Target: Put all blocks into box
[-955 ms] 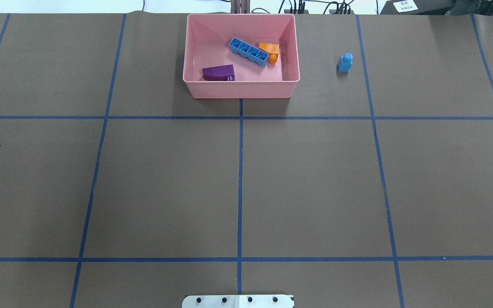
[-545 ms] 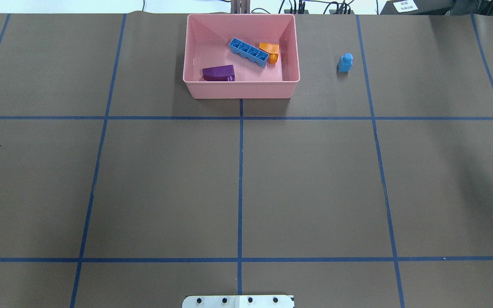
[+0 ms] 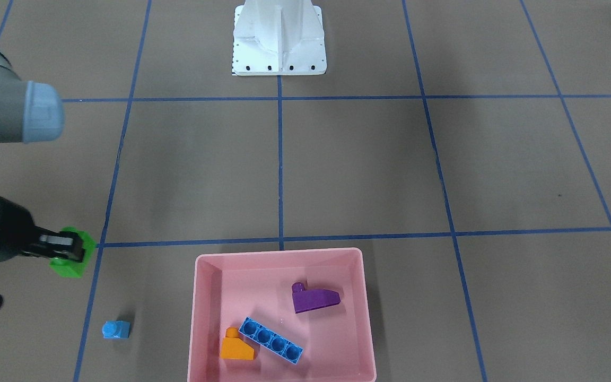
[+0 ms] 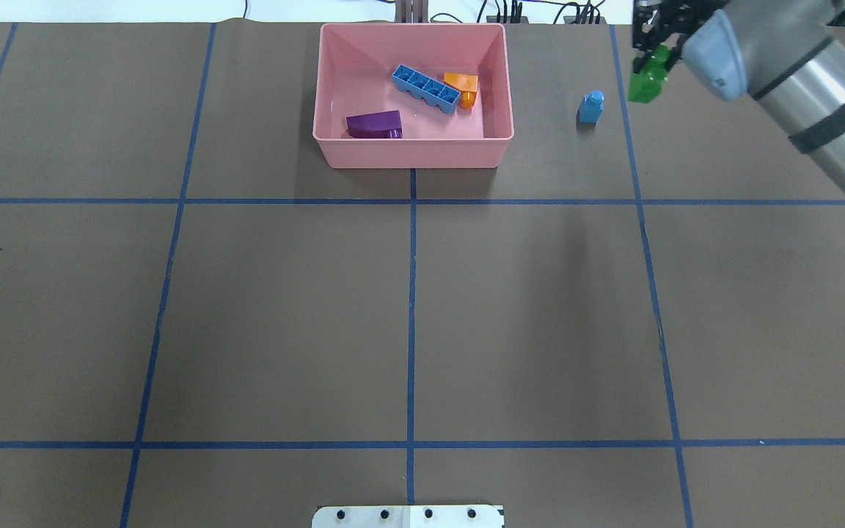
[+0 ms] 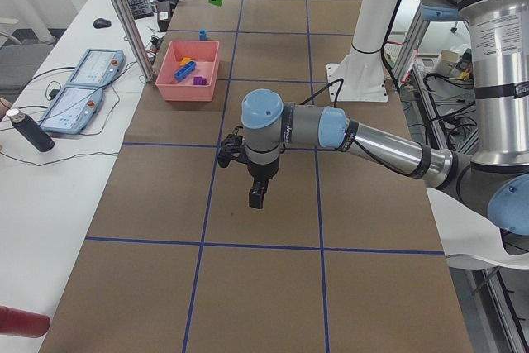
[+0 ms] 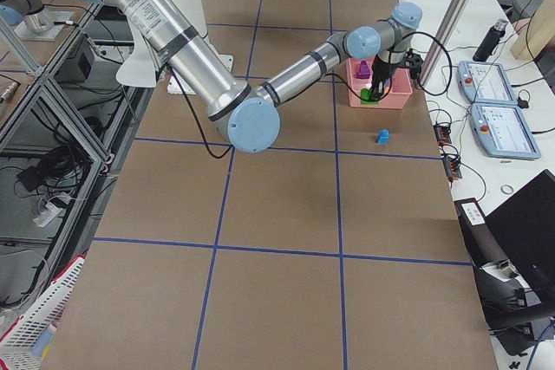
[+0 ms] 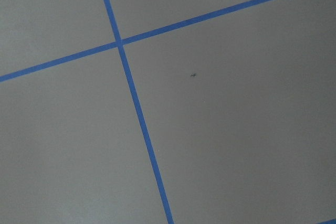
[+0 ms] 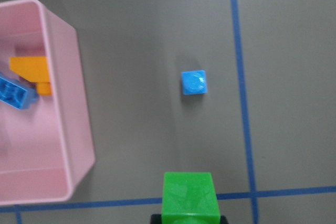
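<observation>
The pink box [image 4: 411, 154] stands at the far middle of the table and holds the long blue block [image 4: 426, 89], the orange block [image 4: 463, 82] and the purple block [image 4: 373, 123]. The tiny blue block [image 4: 591, 108] stands on the table to its right. My right gripper [image 4: 650, 70] is shut on the green block [image 4: 642, 88] and holds it in the air just right of the tiny blue block. The right wrist view shows the green block [image 8: 189, 198], the tiny blue block [image 8: 194, 82] and the box [image 8: 73, 129]. My left gripper [image 5: 256, 196] shows only in the exterior left view, so I cannot tell whether it is open or shut, but it is empty.
The white robot base [image 3: 279, 42] sits at the near table edge. Blue tape lines [image 4: 411, 293] divide the brown table into squares. Two control pendants [image 5: 83, 80] and cables lie on the white bench beyond the box.
My right arm has come in from the right edge with the green block and moved far and left, to just right of the tiny blue block. The blocks in the box have not moved.
</observation>
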You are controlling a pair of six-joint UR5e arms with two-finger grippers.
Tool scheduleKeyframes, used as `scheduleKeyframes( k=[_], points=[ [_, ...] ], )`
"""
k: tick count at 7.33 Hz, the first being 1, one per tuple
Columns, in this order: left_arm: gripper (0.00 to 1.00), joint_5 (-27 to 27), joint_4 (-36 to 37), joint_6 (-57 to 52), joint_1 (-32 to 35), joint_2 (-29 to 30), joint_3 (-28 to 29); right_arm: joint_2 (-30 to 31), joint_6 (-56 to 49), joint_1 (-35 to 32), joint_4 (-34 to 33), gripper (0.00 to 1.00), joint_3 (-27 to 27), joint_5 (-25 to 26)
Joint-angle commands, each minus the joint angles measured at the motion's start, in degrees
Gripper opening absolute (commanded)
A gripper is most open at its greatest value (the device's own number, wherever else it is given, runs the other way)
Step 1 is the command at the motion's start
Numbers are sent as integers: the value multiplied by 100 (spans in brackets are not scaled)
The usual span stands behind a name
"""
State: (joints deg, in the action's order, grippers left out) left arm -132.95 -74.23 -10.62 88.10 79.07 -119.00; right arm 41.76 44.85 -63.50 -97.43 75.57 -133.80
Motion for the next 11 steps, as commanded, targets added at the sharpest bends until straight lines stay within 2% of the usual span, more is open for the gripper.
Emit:
scheduleKeyframes(
  k=[1,2,3,4,6,8,11],
  points=[
    [100,-3,85,-10,32,-5,-18,-1029,1442,643,1725,0,-1645,492],
    [100,-3,85,-10,32,-5,-53,-1274,2422,1037,2476,0,-2129,1235],
    [100,-3,85,-10,32,-5,-79,-1772,2763,1259,2666,0,-2752,1468],
    [100,-3,76,-10,32,3,-53,-2012,2775,1279,2729,99,-3045,1514],
    [100,-12,93,7,24,12,-53,-1875,2531,1139,2800,100,-3048,1445],
    [100,-12,93,8,24,12,-27,-1507,1550,412,2773,100,-3022,596],
    [100,-12,155,34,32,3,-97,-707,1079,294,2922,100,-3022,636]
  ],
)
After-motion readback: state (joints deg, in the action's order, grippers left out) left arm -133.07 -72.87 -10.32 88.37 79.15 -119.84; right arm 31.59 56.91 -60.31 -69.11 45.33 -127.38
